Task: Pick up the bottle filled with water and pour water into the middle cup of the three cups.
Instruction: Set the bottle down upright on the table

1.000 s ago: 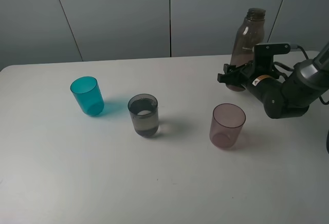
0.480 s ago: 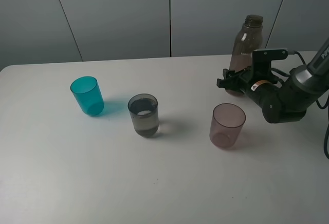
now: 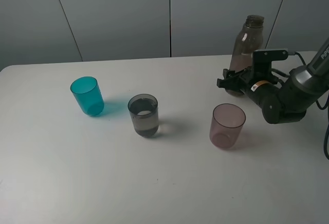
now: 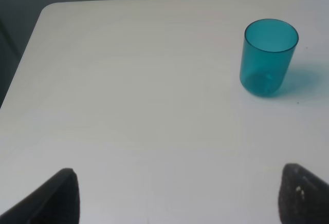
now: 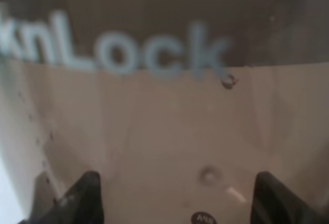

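The smoky-brown bottle (image 3: 247, 40) stands upright at the back right of the white table (image 3: 154, 183). My right gripper (image 3: 231, 80) is shut on its lower body; in the right wrist view the bottle (image 5: 164, 106) fills the picture between the two fingertips of the gripper (image 5: 175, 203). The three cups stand in a row: teal (image 3: 87, 95), smoky-grey middle cup (image 3: 143, 115) with some water in it, pinkish mauve (image 3: 227, 126). My left gripper (image 4: 182, 196) is open and empty over bare table, short of the teal cup (image 4: 268, 57). It is out of the exterior view.
A grey panelled wall runs behind the table's back edge. The right arm (image 3: 288, 98) lies low over the table behind the mauve cup. The table's left corner (image 4: 46, 11) shows in the left wrist view.
The bottle has been lowered slightly at the back right, with the right gripper still around it. In the last half second nothing moved.
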You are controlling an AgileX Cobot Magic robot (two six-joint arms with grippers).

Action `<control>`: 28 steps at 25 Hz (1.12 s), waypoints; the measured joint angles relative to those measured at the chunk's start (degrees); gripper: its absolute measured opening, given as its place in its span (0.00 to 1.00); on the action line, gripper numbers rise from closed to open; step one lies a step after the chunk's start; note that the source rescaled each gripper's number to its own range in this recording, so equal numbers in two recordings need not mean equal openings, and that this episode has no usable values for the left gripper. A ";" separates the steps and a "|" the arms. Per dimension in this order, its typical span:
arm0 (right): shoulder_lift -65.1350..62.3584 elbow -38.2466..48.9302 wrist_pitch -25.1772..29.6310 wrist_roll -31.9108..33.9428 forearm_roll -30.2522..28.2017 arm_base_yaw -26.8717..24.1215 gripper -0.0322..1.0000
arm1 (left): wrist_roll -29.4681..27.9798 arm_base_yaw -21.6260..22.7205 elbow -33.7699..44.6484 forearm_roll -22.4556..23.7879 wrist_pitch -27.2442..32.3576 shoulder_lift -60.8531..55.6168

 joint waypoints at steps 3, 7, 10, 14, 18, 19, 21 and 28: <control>0.00 0.61 -0.85 0.00 0.00 0.11 0.08 | 0.00 0.00 0.00 0.00 0.00 0.00; 0.00 1.82 -2.09 0.00 0.14 0.50 0.08 | 0.00 0.00 0.00 0.00 0.00 0.00; 0.00 2.22 -2.74 0.00 0.14 0.60 0.08 | 0.00 0.00 0.00 0.00 0.00 0.00; 0.00 2.22 -2.74 0.89 0.14 0.60 0.08 | 0.00 0.00 0.00 0.00 0.00 0.00; 0.00 2.22 -2.78 1.14 0.14 0.60 0.08 | 0.00 0.00 0.00 0.00 0.00 0.00; 0.00 2.22 -2.78 1.12 0.14 0.60 0.08 | 0.00 0.00 0.00 0.00 0.00 0.00; 0.00 2.43 -2.91 1.12 0.14 0.60 0.08 | 0.00 0.00 0.00 0.00 0.00 0.00; 0.00 2.95 -3.51 1.24 0.14 0.60 0.08 | 0.00 0.00 0.00 0.00 0.00 0.00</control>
